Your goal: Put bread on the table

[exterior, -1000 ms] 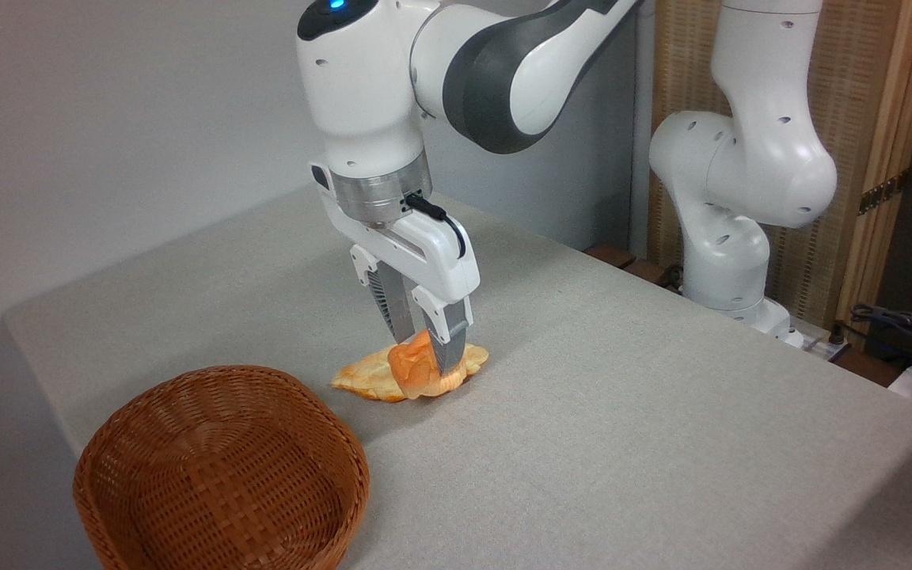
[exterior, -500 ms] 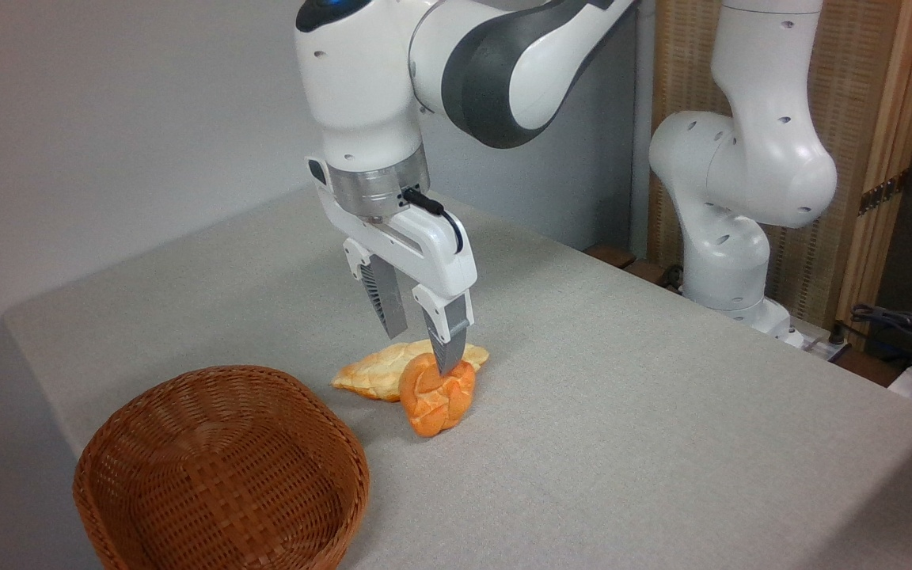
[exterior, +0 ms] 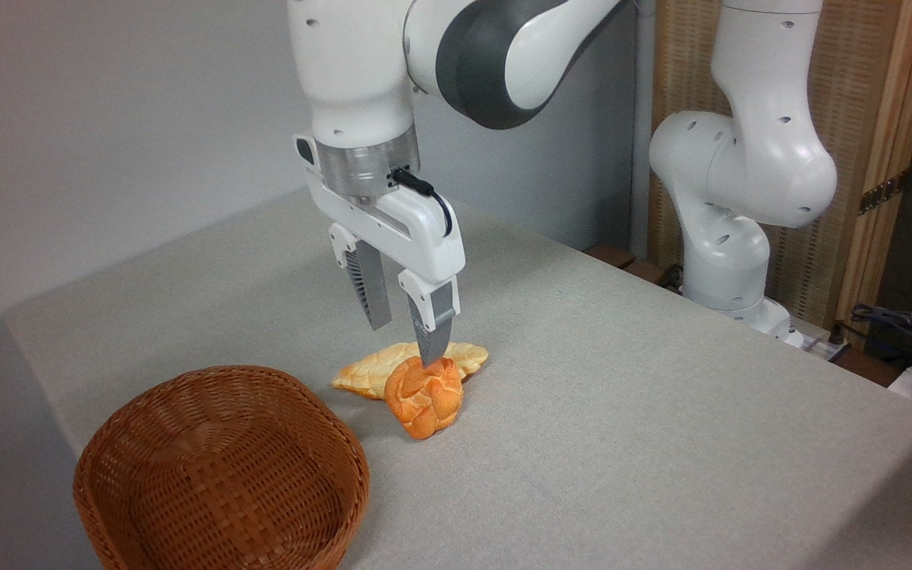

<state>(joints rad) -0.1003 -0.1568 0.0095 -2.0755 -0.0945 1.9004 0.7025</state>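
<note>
The bread (exterior: 424, 397), a small knotted golden-orange bun, rests on the grey cloth of the table (exterior: 622, 412) near its middle. It leans against a paler braided loaf (exterior: 365, 374) behind it. My gripper (exterior: 403, 340) hangs just above the bun, open, with nothing between its fingers. The right fingertip (exterior: 431, 354) sits right over the bun's top edge; whether it touches I cannot tell.
A brown wicker basket (exterior: 222, 475), empty, stands at the table's front left. The arm's white base (exterior: 729, 261) rises at the back right edge. Cables and a wooden screen lie beyond the table on the right.
My gripper opened and let go of the bun, which dropped onto the cloth. The gripper has since risen and shifted slightly left, and the bun settled a little to the left.
</note>
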